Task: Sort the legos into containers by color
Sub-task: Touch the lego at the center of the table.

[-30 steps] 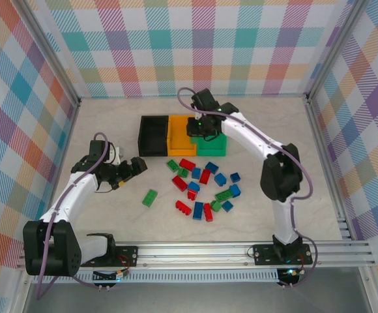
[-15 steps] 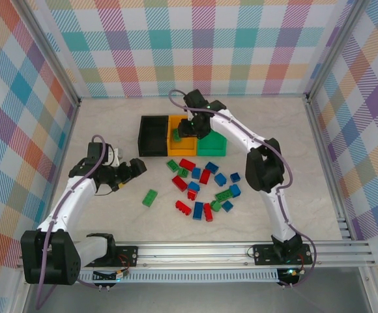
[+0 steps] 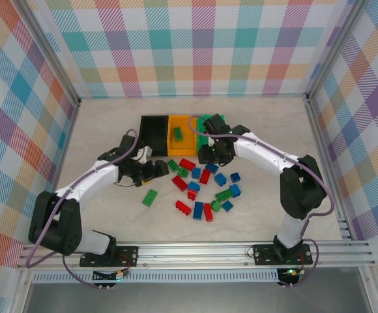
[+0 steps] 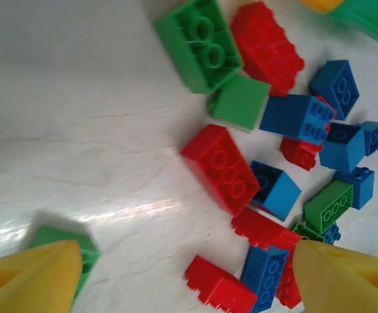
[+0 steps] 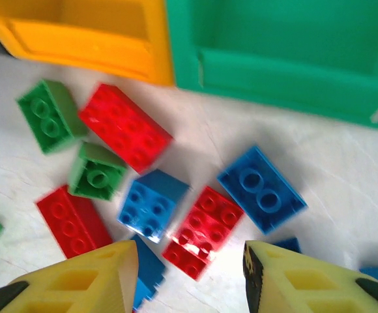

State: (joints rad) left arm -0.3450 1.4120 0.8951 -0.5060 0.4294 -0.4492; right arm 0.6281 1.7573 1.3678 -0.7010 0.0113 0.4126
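The right gripper (image 3: 210, 156) is withdrawing from the orange bin (image 3: 186, 127), fingers spread and empty. A green brick (image 3: 177, 133) is now lying inside, beyond its fingertips. The left gripper (image 3: 158, 171), also spread, is advancing. The remaining legos (image 3: 202, 186) are lying just beyond both sets of fingertips.

You see a pale tabletop (image 3: 104, 120), which looks like faintly veined marble laminate; pastel plaid walls (image 3: 202, 45) close it on three sides; aluminium posts (image 3: 327, 163) edge the corners; a slotted metal rail (image 3: 195, 251) runs along your near edge.
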